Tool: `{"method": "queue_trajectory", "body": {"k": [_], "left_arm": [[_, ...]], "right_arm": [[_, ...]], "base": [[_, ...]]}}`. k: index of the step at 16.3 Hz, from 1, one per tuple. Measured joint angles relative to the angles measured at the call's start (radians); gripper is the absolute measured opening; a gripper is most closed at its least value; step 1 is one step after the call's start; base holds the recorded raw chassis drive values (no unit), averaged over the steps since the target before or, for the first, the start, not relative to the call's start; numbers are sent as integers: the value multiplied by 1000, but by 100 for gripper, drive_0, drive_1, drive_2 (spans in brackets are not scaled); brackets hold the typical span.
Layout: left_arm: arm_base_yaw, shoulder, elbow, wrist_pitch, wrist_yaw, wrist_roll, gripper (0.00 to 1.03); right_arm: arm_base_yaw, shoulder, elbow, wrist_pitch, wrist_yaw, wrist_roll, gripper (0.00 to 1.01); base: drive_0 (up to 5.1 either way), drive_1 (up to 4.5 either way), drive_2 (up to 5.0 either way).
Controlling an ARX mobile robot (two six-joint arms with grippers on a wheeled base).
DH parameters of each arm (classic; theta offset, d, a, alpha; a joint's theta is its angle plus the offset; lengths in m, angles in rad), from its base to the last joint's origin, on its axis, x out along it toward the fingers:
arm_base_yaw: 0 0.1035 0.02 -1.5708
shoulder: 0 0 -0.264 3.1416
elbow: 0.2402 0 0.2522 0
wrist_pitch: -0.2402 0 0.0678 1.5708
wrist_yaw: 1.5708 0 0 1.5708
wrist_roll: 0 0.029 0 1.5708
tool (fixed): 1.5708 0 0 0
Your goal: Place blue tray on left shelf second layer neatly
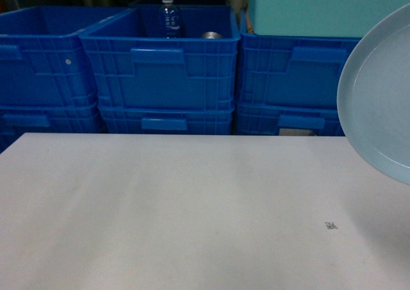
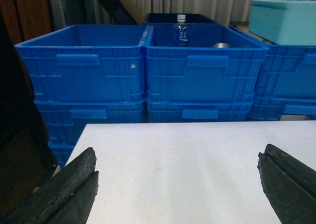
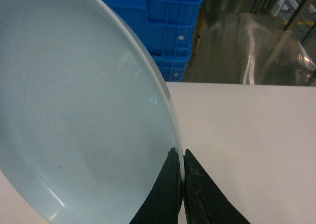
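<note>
The pale sky-blue round plastic tray (image 3: 74, 110) is off the white table (image 1: 160, 213), tilted almost on edge above the table's right side. The right gripper (image 3: 181, 160) has its two dark fingers pressed together on the tray's thin rim, so the dish stands up from the fingertips and spreads away to their left. Judging by this, the pickup is done while the carry and the placing remain: the steel shelf is only in the background. The left gripper (image 2: 177, 184) hovers spread wide and empty over the table's left part. Behind the table stand stacked dark-blue ribbed plastic crates (image 1: 160, 66), one holding a clear water bottle (image 1: 168, 15).
</note>
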Motion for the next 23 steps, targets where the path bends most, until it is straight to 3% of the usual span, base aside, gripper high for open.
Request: {"method": "queue_trajectory", "body": {"k": [8, 23], "left_arm": [[-1, 0, 0, -2, 2, 0, 98], [0, 0, 0, -1, -1, 0, 98]], "right_arm": [[-1, 0, -4, -2, 2, 0, 2], [0, 0, -7, -4, 1, 0, 2]], "base": [[0, 0, 0], [351, -390, -390]]}}
